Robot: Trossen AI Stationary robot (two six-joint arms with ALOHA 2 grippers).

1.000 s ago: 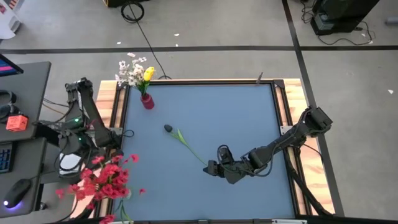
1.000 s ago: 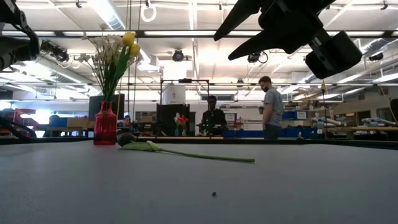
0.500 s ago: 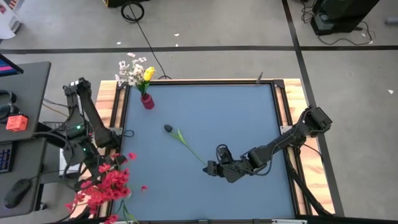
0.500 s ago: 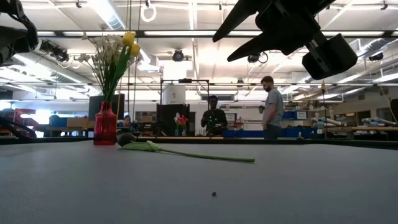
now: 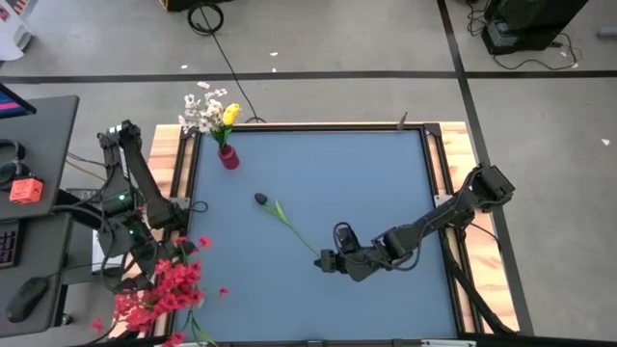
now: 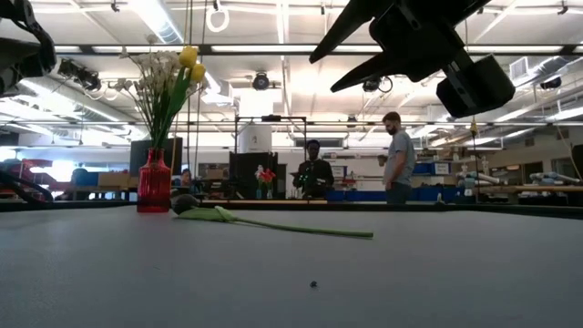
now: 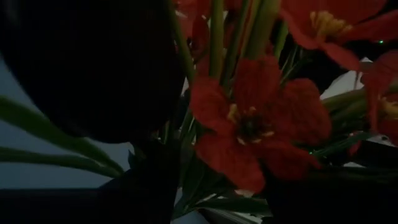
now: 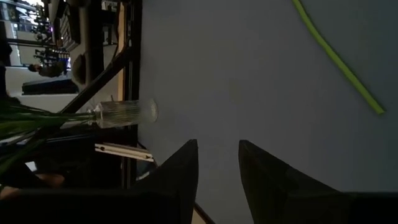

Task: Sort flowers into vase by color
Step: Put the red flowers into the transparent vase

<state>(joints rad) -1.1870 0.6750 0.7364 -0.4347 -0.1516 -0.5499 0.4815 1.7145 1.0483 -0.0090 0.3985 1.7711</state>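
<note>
A small red vase (image 5: 228, 157) stands at the table's far left with white blossoms (image 5: 201, 111) and a yellow tulip (image 5: 230, 115) in it. The flower with a dark bud (image 5: 260, 199) lies flat on the table, its green stem (image 5: 294, 229) running toward my right gripper (image 5: 326, 260). That gripper hangs open above the table (image 6: 351, 46), just past the stem's free end (image 8: 373, 107). At the near left corner a bunch of red sprays (image 5: 159, 289) fills the left wrist view (image 7: 255, 118). My left gripper (image 5: 147, 270) is among them.
A clear glass vase (image 8: 124, 113) stands by the table's near left corner with green stems at its mouth. A wooden frame (image 5: 439, 154) rims the blue table. A desk with gear (image 5: 29, 183) sits left of it. People (image 6: 396, 169) stand in the room beyond.
My left arm has swung toward the table's near edge, and the bunch of red sprays has shifted with it toward the near left corner. The flower with the dark bud and the red vase have stayed where they were.
</note>
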